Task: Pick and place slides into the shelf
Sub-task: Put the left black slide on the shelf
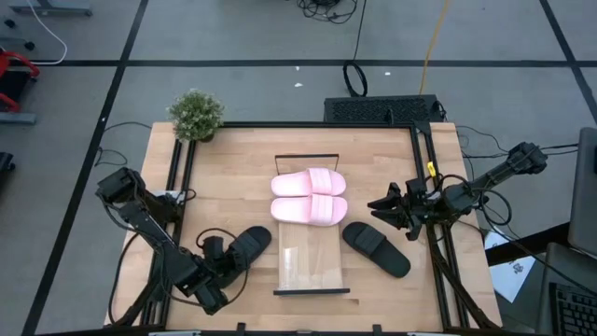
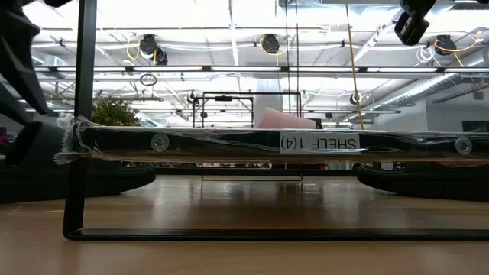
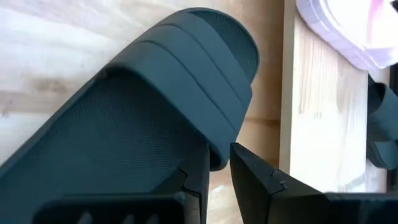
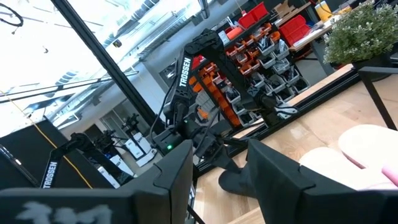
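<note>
A: Why do the two pink slides (image 1: 309,196) sit side by side at the upper end of the shelf (image 1: 312,266)?
B: I'd say to keep the lower half of the board bare for the black pair

A: And the left pincer (image 1: 218,264), lower left of the frame?
B: Its fingers (image 3: 264,180) stand narrow, nipping the edge of the black slide (image 1: 247,245) just left of the shelf, probably for a lift across

A: The right one?
B: The right pincer (image 1: 392,207) hovers open at centre right; the other black slide (image 1: 375,248) lies below it

A: The surroundings?
B: Pale wooden desk (image 1: 233,177), a potted plant (image 1: 196,115) upper left, grey floor, a workshop with racks beyond
</note>
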